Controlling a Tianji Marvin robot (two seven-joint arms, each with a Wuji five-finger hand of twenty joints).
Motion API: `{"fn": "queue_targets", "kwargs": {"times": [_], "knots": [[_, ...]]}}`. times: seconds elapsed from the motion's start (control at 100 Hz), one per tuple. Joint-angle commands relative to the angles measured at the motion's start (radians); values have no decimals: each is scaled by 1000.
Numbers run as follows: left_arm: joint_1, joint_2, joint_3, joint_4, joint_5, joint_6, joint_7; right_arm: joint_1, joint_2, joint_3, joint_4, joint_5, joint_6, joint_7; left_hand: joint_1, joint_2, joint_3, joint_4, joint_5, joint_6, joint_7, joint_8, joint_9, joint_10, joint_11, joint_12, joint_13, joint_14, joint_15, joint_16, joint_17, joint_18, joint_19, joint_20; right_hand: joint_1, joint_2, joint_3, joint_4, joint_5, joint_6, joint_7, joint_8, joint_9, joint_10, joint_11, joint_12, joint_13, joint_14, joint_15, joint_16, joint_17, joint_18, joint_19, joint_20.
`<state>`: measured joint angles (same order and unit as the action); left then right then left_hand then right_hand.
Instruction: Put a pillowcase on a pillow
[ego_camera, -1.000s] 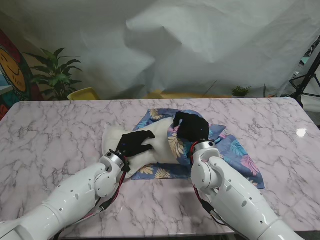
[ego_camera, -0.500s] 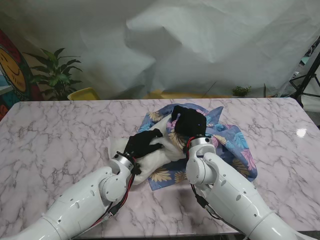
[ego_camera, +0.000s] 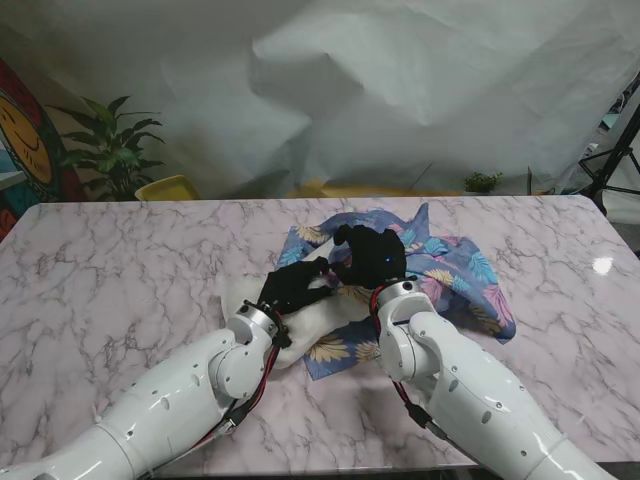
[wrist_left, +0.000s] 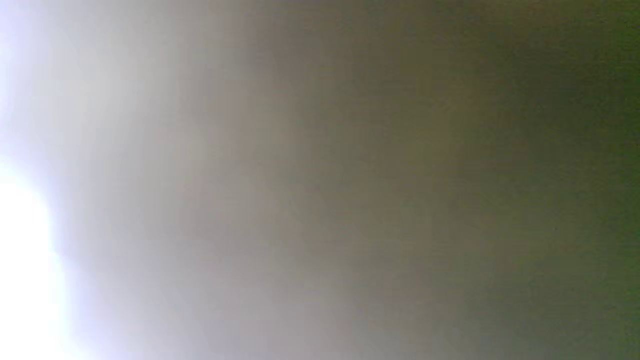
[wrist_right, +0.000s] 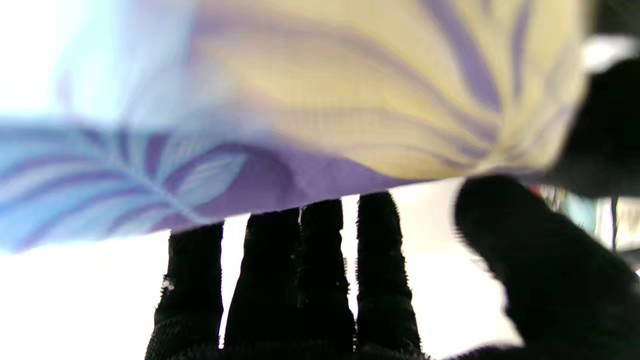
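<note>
The marble tabletop (ego_camera: 120, 260) is seen from the stand cam, w/ a white backdrop behind it. Near its middle the floral pillowcase (ego_camera: 455, 275) is spread and bunched, its far edge lifted into a peak; most of it is laid to the right of centre. The white pillow (ego_camera: 305, 325) is seen at the pillowcase's left edge, partly covered by the cloth, w/ its left end bare on the tabletop.

The right hand (ego_camera: 372, 256) is placed at the pillowcase's open edge, fingers opening at the fabric. In the right wrist cam the cloth (wrist_right: 310, 110) is seen draped over the fingers (wrist_right: 382, 265), w/ the thumb (wrist_right: 530, 240) pressed up against it.

The left hand (ego_camera: 293, 286) is laid on the pillow, just beside the right hand, fingertips pointed toward the pillowcase opening. Whether the pillow is gripped or only pressed can't be told: the left wrist cam is fully blurred, nothing made out in it.
</note>
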<state>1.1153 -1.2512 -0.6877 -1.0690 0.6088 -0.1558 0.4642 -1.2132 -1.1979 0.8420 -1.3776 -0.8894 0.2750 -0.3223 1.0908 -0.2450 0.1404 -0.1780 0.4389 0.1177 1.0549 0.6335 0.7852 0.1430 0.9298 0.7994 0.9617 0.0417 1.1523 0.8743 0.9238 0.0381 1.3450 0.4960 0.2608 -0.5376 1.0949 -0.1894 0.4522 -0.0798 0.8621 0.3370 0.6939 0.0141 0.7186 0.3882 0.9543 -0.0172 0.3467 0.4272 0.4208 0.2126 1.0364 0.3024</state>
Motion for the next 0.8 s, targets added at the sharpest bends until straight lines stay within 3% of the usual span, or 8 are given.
{"fn": "queue_targets", "kwargs": {"times": [0.0, 0.09, 0.23, 0.34, 0.46, 0.56, 0.71, 0.79], "knots": [[-2, -10, 1, -6, 0, -6, -6, -31, 46, 13, -53, -27, 19, 28, 200, 189, 133, 87, -19, -3, 60, 13, 43, -60, 78, 34, 104, -208, 189, 51, 156, -345, 425, 64, -89, 41, -62, 26, -79, 72, -132, -25, -140, 58, -67, -35, -167, 66, -119, -71, -117, 20, -43, 7], [-1, -11, 0, -4, -3, -6, -2, -64, 73, 35, -117, -116, 49, 93, 200, 189, 132, 87, -20, -4, 61, 14, 43, -62, 80, 35, 105, -210, 192, 50, 156, -346, 427, 63, -120, 65, -137, 40, -126, 119, -253, -74, -253, 112, -127, -68, -329, 129, -158, -156, -217, 30, -72, -24], [1, -9, -1, -2, -1, -8, -2, -121, 91, 79, -201, -203, 92, 141, 200, 189, 129, 87, -20, -8, 63, 16, 44, -65, 81, 36, 106, -213, 195, 49, 156, -349, 429, 59, -130, 83, -176, 48, -146, 144, -331, -98, -338, 152, -156, -84, -456, 161, -147, -208, -293, 34, -100, -51], [2, -8, -5, -5, 4, -3, -1, -176, 91, 107, -246, -266, 169, 109, 200, 188, 129, 86, -21, -9, 64, 17, 44, -67, 82, 36, 106, -215, 197, 49, 156, -350, 432, 58, -153, 125, -200, 52, -142, 156, -346, -90, -359, 164, -133, -78, -482, 140, -108, -214, -295, 25, -89, -52], [-1, -9, -7, 4, 0, 1, 1, -244, 84, 137, -285, -318, 281, 24, 200, 188, 129, 87, -21, -10, 66, 17, 44, -67, 83, 37, 106, -215, 198, 48, 156, -351, 433, 56, -163, 142, -221, 51, -129, 163, -352, -82, -358, 167, -112, -71, -482, 134, -77, -206, -283, 21, -77, -48], [-4, -13, -6, 12, -6, 4, 6, -312, 83, 172, -341, -345, 326, 19, 200, 190, 128, 87, -21, -11, 67, 18, 45, -69, 83, 37, 106, -216, 200, 47, 156, -351, 435, 54, -160, 152, -238, 49, -71, 143, -322, -50, -279, 131, -57, -51, -404, 108, 0, -170, -242, 8, -45, -34], [-5, -18, -8, 12, -12, 19, 15, -420, 95, 221, -421, -344, 308, 115, 200, 190, 127, 86, -21, -11, 68, 18, 45, -68, 84, 38, 108, -218, 201, 46, 157, -354, 437, 52, -147, 170, -286, 49, 10, 60, -134, 113, -141, 43, 63, 62, -231, 45, 123, -53, -127, -27, 43, 26], [-7, -22, -10, 11, -21, 32, 15, -453, 99, 228, -432, -342, 303, 146, 200, 188, 129, 86, -21, -8, 68, 18, 47, -68, 84, 38, 110, -219, 203, 46, 157, -356, 440, 51, -144, 170, -289, 49, 16, 28, -42, 168, -100, 21, 103, 111, -174, 30, 172, -6, -83, -38, 72, 60]]}}
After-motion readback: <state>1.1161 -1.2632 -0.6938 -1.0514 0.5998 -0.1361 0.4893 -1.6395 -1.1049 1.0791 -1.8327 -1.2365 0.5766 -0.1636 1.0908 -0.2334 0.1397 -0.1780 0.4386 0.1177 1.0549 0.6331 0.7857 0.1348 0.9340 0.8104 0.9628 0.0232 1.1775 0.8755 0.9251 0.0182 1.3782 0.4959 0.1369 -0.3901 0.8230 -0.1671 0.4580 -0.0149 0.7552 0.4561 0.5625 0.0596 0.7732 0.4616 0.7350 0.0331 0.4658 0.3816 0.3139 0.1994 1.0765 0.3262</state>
